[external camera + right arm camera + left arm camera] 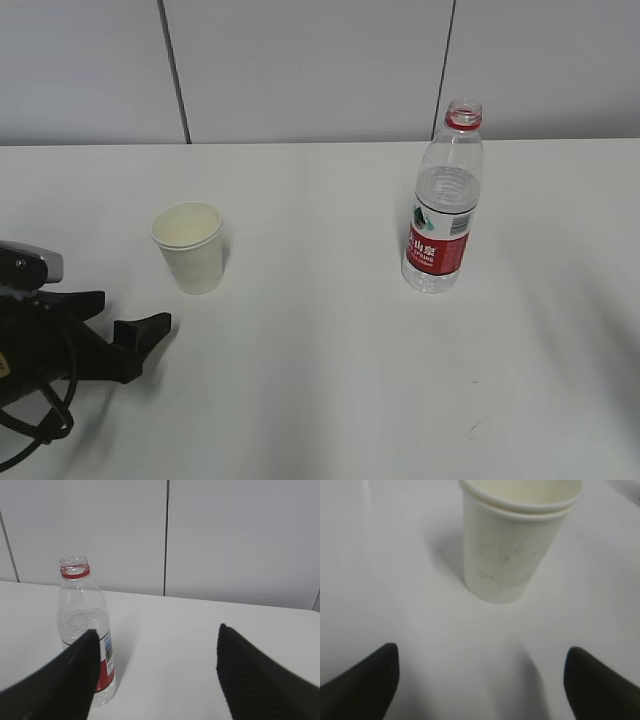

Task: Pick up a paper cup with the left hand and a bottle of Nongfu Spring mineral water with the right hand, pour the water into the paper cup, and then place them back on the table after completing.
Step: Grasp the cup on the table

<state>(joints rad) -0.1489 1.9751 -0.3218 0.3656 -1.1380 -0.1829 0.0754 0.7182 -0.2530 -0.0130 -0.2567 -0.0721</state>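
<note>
A cream paper cup (pixel 190 246) stands upright on the white table (pixel 320 380), left of centre; the left wrist view shows it (pixel 512 545) straight ahead of the fingers. An uncapped clear bottle with a red label (pixel 444 200) stands right of centre, partly full of clear water. My left gripper (pixel 150 330) is open and empty, low over the table, short of the cup. My right gripper (pixel 157 645) is open and empty; its arm is out of the exterior view. In the right wrist view the bottle (pixel 84 625) stands ahead, partly behind the left finger.
A grey panelled wall (pixel 320 70) runs along the table's far edge. A small dark scuff mark (pixel 478 428) lies on the table near the front right. Black cables (pixel 30 425) hang by the left arm.
</note>
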